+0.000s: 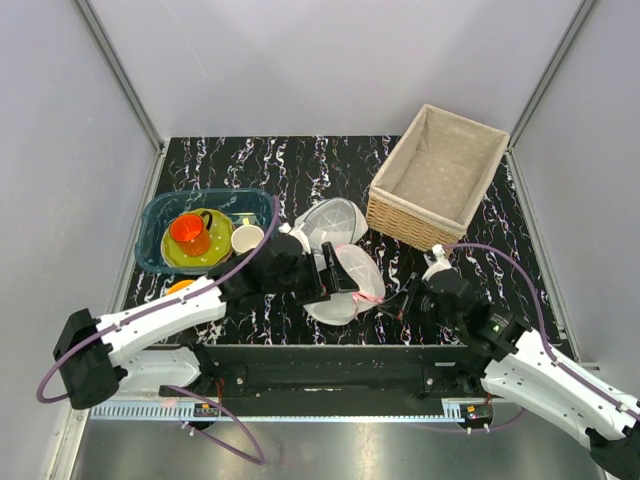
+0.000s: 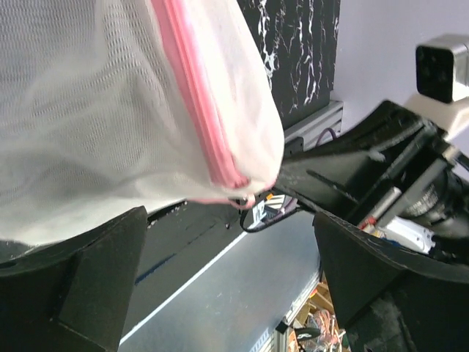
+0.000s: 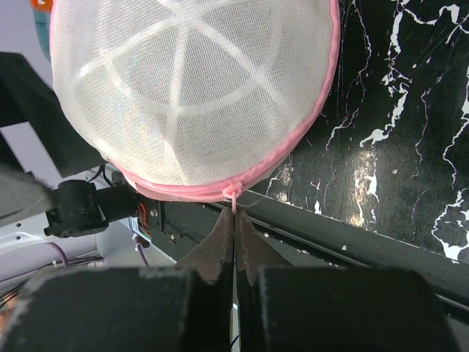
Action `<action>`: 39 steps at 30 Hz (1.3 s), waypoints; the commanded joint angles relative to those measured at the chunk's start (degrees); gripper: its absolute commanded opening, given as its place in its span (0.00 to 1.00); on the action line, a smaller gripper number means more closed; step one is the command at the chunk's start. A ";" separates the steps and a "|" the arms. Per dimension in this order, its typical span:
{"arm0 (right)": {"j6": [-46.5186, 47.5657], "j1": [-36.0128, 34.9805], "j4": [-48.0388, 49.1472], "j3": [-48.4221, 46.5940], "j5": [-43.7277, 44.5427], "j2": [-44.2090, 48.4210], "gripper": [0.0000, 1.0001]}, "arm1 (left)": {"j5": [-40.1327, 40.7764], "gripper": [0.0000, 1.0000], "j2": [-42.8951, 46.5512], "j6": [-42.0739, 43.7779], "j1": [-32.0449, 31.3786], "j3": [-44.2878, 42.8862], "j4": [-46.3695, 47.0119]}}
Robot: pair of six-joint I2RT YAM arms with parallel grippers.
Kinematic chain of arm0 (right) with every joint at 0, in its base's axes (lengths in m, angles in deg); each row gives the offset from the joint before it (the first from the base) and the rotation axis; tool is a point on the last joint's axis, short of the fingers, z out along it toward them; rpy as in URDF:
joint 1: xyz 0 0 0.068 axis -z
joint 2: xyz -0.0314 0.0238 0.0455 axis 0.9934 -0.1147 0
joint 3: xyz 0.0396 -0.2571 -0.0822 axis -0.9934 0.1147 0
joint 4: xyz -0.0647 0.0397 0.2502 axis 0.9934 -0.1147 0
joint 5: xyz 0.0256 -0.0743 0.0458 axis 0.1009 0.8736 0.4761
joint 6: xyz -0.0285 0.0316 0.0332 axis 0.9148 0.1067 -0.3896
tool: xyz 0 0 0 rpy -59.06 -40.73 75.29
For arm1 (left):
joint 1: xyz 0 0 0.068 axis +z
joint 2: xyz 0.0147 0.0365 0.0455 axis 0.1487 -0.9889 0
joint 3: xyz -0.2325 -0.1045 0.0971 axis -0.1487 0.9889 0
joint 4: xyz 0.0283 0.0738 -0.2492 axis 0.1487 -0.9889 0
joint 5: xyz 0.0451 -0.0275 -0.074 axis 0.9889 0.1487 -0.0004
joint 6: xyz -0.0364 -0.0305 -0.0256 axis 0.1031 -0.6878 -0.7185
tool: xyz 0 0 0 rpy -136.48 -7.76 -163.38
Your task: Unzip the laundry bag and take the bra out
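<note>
The laundry bag (image 1: pixel 352 278) sits low in the middle of the top view, at the near edge of the black marbled table (image 1: pixel 250 170). There it shows as an oval whose long axis runs roughly from the top of the frame to the bottom, with its pink rim curving down its right side. In the right wrist view its ribbed white dome fills the upper frame, the pink zipper running along its lower edge. The right gripper (image 3: pixel 234 220) has its fingers pressed together on the zipper pull (image 3: pixel 234 196) at the lowest point of that rim. The left gripper (image 1: pixel 325 272) is at the bag's left side. Its fingers (image 2: pixel 80 286) stand wide apart in its own view, with the mesh and zipper bulging between them at the top; I cannot tell whether they touch it. Just above the bag lies a white mesh dome (image 1: pixel 330 220) with a dark rim. At the left, a teal bin (image 1: pixel 150 215) holds an orange cup (image 1: pixel 190 232), a yellow-green plate (image 1: pixel 215 250) and a white cup (image 1: pixel 246 238). At the upper right a wicker basket (image 1: pixel 470 130) shows only its cloth lining. Bare table stretches across the far side between bin and basket, and to the right of the bag.
</note>
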 commanded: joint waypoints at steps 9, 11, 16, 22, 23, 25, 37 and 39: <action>2.41 -0.15 -5.93 -4.10 -3.25 5.13 0.00 | 8.36 0.00 -7.52 6.65 -2.80 -14.28 -3.03; 2.24 -0.15 -8.04 -4.10 -4.23 9.34 0.00 | 9.51 0.00 -4.89 7.27 -2.37 -13.84 -3.99; 0.66 -0.06 -19.30 -3.49 -0.20 15.95 0.00 | 5.47 0.00 -0.92 9.90 3.52 -12.17 -3.65; -2.07 -0.15 -9.82 -1.37 -6.52 15.79 0.00 | 3.19 0.00 -9.60 16.32 3.70 -19.80 -5.31; -1.90 -0.15 -8.77 -1.72 -5.91 14.22 0.00 | 2.66 0.00 -11.10 17.02 3.96 -20.86 -5.49; -0.23 -0.06 -6.84 -2.95 -5.64 12.37 0.00 | 1.17 0.00 -16.00 19.74 4.14 -25.16 -5.75; -2.16 -0.06 7.06 -3.31 -2.13 -1.79 0.00 | 6.68 0.72 -21.33 22.49 4.76 -40.39 -20.61; -2.86 -0.06 9.17 -2.17 -2.56 -2.67 0.00 | 7.93 0.77 -14.74 18.80 4.67 -35.04 -19.65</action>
